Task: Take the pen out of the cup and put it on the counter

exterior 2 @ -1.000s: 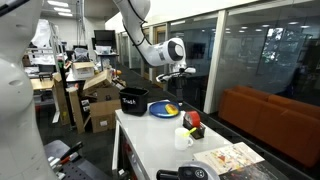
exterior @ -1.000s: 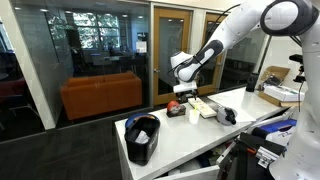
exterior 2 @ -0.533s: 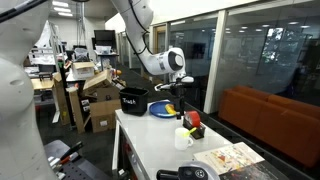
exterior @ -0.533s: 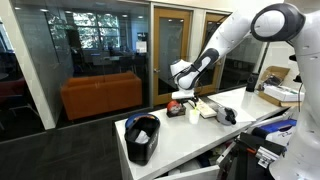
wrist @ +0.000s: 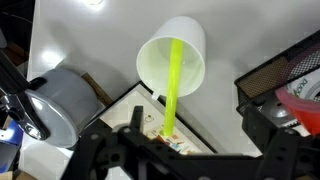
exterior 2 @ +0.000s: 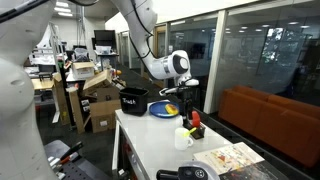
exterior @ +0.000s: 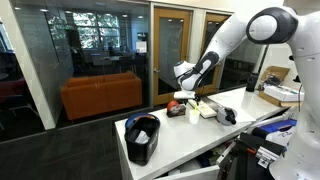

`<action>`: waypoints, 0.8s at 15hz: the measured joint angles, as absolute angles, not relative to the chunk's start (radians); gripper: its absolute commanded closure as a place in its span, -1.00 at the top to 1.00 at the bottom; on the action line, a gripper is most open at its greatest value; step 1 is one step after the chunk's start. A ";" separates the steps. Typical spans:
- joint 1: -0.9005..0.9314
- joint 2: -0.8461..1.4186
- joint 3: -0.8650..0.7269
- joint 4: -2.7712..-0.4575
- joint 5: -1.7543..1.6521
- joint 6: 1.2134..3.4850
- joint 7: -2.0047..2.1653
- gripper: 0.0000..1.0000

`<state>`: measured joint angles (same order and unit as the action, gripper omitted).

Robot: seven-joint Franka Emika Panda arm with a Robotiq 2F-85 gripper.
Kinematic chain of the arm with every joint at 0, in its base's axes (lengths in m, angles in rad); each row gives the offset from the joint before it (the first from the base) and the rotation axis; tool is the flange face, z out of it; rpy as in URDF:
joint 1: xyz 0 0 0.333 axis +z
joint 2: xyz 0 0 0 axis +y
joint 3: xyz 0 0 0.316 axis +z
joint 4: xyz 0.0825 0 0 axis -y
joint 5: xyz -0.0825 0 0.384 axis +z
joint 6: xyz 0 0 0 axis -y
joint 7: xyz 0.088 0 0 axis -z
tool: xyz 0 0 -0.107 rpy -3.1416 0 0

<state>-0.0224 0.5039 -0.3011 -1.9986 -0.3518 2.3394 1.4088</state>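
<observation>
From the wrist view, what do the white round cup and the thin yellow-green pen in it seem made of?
White round cup: plastic or paper, matte; thin rim, no sharp highlights. Thin yellow-green pen: probably plastic, smooth; uniform bright colour.

A lab-office: glass walls (exterior: 90,50), orange sofa (exterior: 100,96), monitors (exterior 2: 104,40), cardboard boxes (exterior 2: 100,106).
</observation>
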 measured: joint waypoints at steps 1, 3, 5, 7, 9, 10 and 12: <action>-0.020 0.508 -0.308 -1.999 -0.364 2.344 1.420 1.00; -0.018 0.513 -0.321 -1.999 -0.389 2.352 1.441 1.00; -0.017 0.518 -0.334 -1.999 -0.411 2.357 1.457 1.00; -0.017 0.526 -0.347 -1.999 -0.430 2.361 1.471 1.00; -0.017 0.537 -0.357 -2.000 -0.442 2.364 1.480 1.00; -0.017 0.541 -0.359 -2.000 -0.446 2.364 1.483 1.00; -0.016 0.548 -0.359 -2.001 -0.448 2.364 1.486 1.00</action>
<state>-0.0162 0.5485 -0.3593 -2.0009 -0.4480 2.3643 1.4857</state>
